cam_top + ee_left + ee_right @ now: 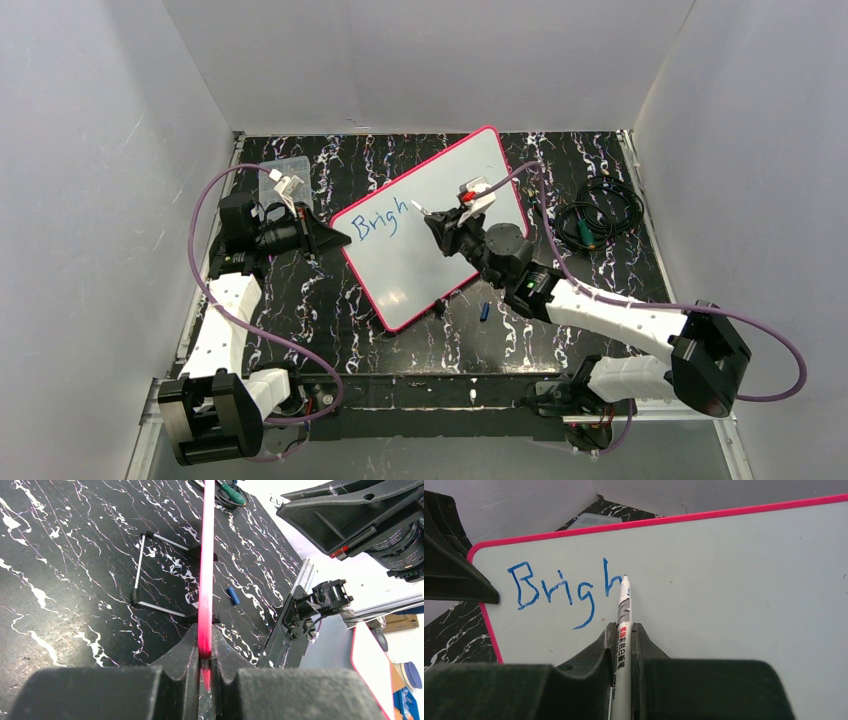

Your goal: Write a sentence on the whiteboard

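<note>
Centre: whiteboard (425, 270) white, pink-red rim; lettering (381, 217) blue; table (300, 300) black w/ white marble veining; marker (624, 611) white, grey band.

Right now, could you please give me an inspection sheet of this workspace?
Surface: black table with white veining.
Job's things: whiteboard, pink-rimmed, with a wire stand at its back; the sentence reads only "Brigh" in blue.
Clutter: small blue cap on the table by the board's near edge; clear plastic box at far left.
Hands: left hand shut on the whiteboard's rim; right hand shut on a marker, tip at the "h".
Cables: purple cable looping off each arm; black cable coil at far right.
Surroundings: plain white walls on three sides.
</note>
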Controlling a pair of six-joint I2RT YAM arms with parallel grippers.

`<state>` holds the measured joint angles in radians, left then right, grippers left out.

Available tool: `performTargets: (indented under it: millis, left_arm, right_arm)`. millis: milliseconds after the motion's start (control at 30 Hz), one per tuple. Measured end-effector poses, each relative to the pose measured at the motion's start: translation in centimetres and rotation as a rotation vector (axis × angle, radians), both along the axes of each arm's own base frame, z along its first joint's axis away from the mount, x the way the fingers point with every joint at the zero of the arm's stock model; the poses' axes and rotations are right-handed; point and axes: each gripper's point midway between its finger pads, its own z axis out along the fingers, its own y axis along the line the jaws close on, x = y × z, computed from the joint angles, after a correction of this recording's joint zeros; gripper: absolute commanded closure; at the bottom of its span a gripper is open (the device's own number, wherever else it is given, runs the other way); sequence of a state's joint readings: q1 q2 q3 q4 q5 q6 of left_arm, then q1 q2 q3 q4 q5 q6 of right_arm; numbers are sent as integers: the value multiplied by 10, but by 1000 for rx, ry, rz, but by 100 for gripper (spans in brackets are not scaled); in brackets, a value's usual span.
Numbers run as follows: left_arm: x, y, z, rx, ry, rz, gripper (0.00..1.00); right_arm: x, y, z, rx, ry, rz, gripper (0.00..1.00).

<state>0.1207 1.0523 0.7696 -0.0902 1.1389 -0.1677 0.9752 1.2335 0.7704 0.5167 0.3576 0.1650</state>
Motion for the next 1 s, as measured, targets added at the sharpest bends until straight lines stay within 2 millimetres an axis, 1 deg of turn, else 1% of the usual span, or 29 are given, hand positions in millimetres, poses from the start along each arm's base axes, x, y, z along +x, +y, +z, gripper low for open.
performTargets:
  millis: [133, 433, 633, 867, 1000]
  left_arm:
    - [0, 0, 0, -1, 0, -1, 100]
    - [0, 0, 0, -1, 0, -1, 100]
    - [0, 0, 0, 0, 0, 1, 100]
    - [0, 0, 0, 1, 0, 2, 100]
    - [0, 0, 0, 0, 1, 2, 100]
  right_arm:
    - [4, 3, 2, -9, -10, -1, 99]
    - [10, 10, -16, -46, 13, -3, 99]
    - [15, 9, -12, -39, 9, -22, 99]
    - [24, 0, -11, -36, 12, -68, 99]
    - [26, -2, -11, -35, 11, -71, 99]
